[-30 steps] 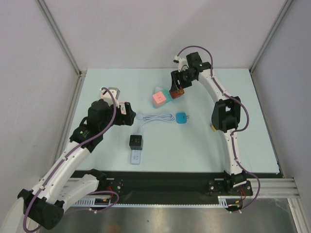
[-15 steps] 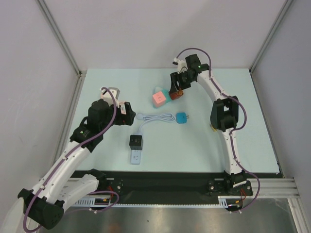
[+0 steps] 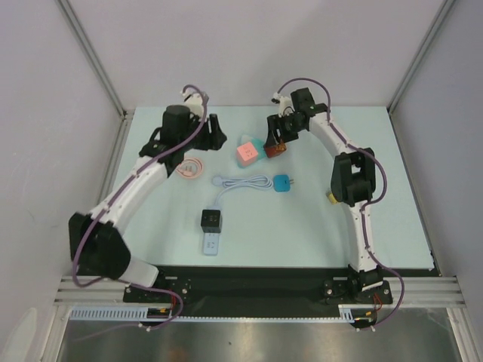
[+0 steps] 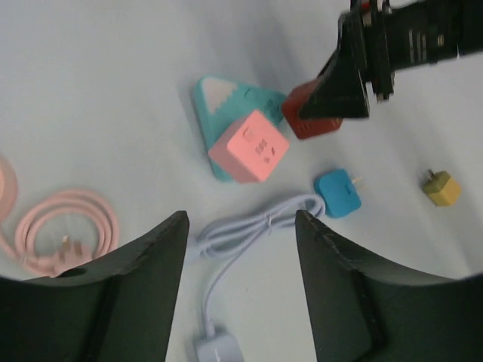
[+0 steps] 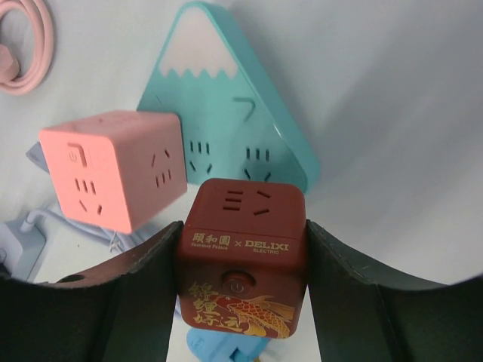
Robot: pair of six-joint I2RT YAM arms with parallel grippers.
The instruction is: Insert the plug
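Observation:
A blue plug (image 3: 282, 183) beside a coiled white cable (image 3: 241, 182) lies flat mid-table; the cable runs to a white power strip (image 3: 212, 243). My right gripper (image 3: 273, 142) is shut on a dark red socket cube (image 5: 243, 256), just beside a pink socket cube (image 5: 113, 166) and a teal mountain-shaped socket (image 5: 226, 98). My left gripper (image 3: 216, 134) hovers at the back left of those sockets. In the left wrist view the left gripper (image 4: 241, 219) is open and empty, high above the white cable (image 4: 249, 226), with the blue plug (image 4: 337, 194) to its right.
A coiled pink cable (image 3: 189, 167) lies on the table under the left arm. A black cube (image 3: 211, 219) sits on the power strip. A small yellow adapter (image 3: 330, 197) lies by the right arm. Grey walls close the table at the back and sides.
The left arm swung from the table's left middle to the back, near the sockets. The pink cable coil now lies uncovered where that gripper was. The right arm hardly moved.

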